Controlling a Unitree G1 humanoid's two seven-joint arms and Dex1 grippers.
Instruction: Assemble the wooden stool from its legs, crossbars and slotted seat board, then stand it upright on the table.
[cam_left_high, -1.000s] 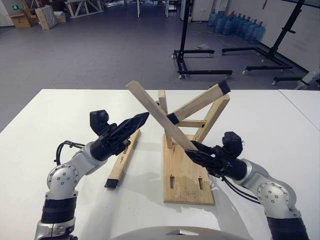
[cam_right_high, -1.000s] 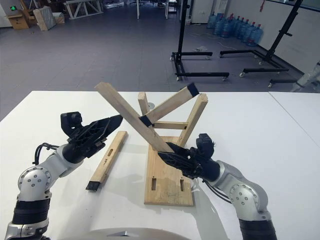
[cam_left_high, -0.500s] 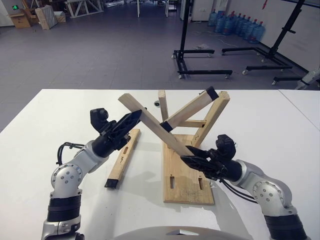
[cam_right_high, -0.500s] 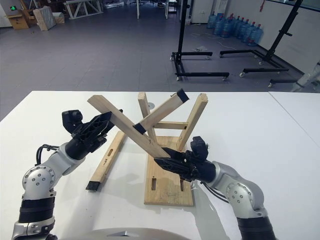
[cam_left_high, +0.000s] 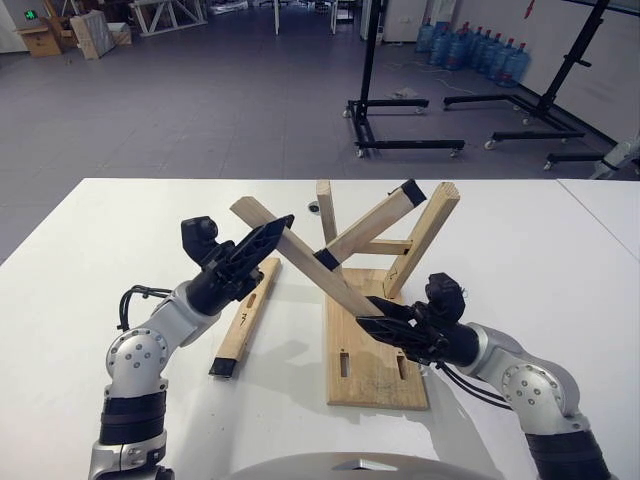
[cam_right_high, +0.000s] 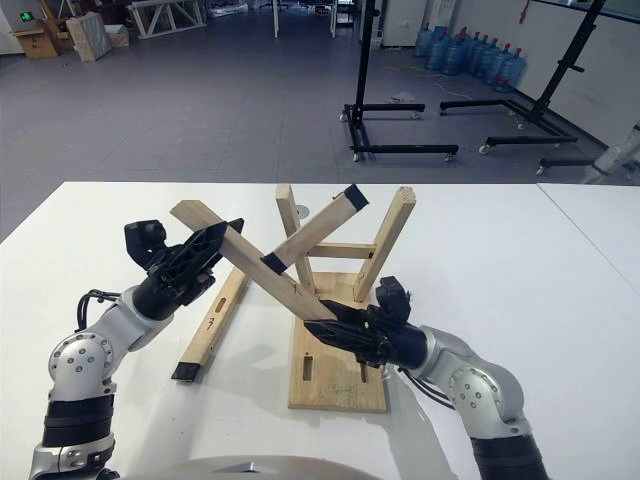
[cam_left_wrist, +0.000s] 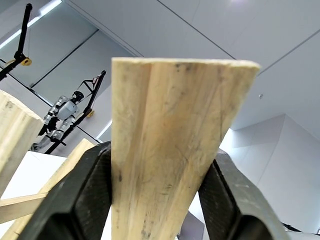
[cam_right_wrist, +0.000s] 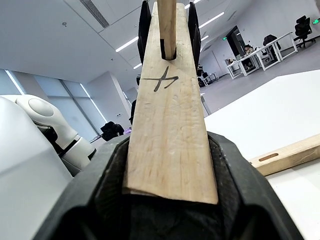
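Observation:
I hold a wooden leg (cam_left_high: 300, 255) slanted over the table, with a black-tipped crossbar (cam_left_high: 375, 215) plugged into its middle. My left gripper (cam_left_high: 268, 234) is shut on the leg's upper end (cam_left_wrist: 170, 140), one finger (cam_left_wrist: 75, 200) on each side. My right gripper (cam_left_high: 375, 322) is shut on its lower end (cam_right_wrist: 172, 125), just above the slotted seat board (cam_left_high: 365, 375). The board lies flat with two legs (cam_left_high: 326, 205) (cam_left_high: 432, 225) standing in it, joined by a short crossbar (cam_left_high: 385, 247). Another leg (cam_left_high: 243, 320) lies loose on the table, left of the board.
The white table (cam_left_high: 100, 260) has free room on both sides of the parts. A second table (cam_left_high: 610, 210) adjoins at the right. Black wheeled stands (cam_left_high: 400, 110) are on the floor beyond the far edge.
The held leg with its crossbar has tilted lower and shifted left. My left gripper, which stood beside it, is now shut on its upper end. My right gripper moved slightly left with it.

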